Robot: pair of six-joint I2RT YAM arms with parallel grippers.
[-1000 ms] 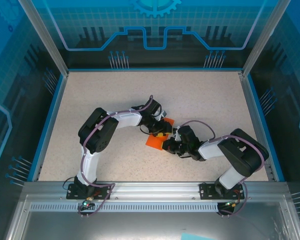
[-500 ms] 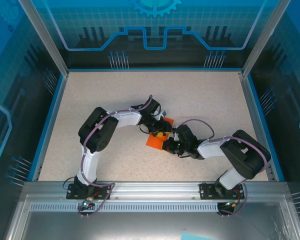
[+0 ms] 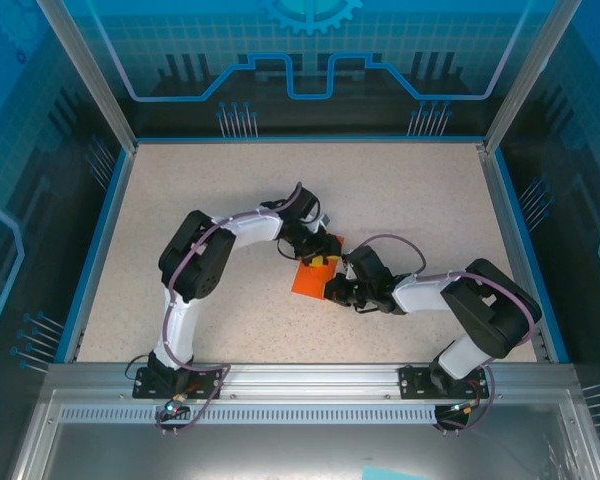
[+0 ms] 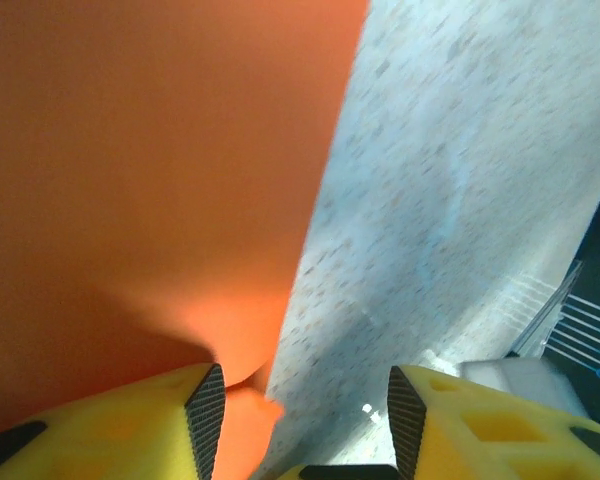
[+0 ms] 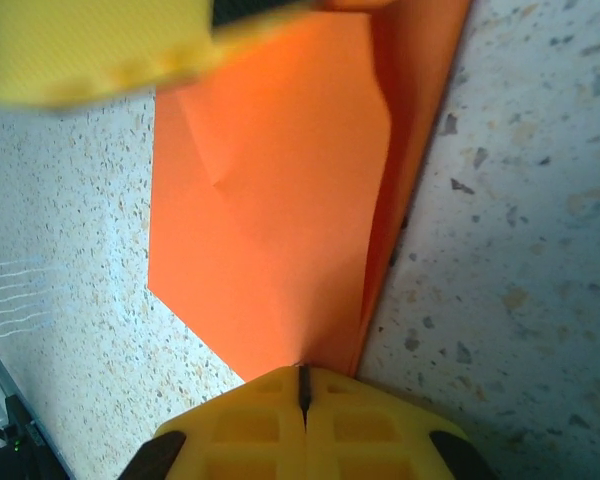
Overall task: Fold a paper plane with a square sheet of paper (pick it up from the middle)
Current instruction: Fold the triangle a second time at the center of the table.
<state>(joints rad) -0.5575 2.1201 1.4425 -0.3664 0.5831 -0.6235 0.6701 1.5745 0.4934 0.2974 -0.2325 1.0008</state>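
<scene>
Lying creased, orange paper plane [image 5: 270, 200], seemingly half-folded

Setting: a robotics laboratory test cell, not a home or a shop.
Enclosure: aluminium posts [image 3: 85, 75] rise at the upper left and upper right of the top view, carrying dark blue side panels [image 3: 30, 200].
Back wall: a blue panel [image 3: 310, 70] printed with circuit lines and a gear emblem [image 3: 310, 12] at top centre.
Work surface: a speckled beige table [image 3: 400, 190] edged by a blue rim [image 3: 107, 240].
Mounting: a slotted metal rail [image 3: 310, 378] along the bottom.
Equipment: the left arm [image 3: 195, 265] and the right arm [image 3: 485, 305] are bolted to the rail, with an exposed purple cable [image 3: 390, 243].
</scene>
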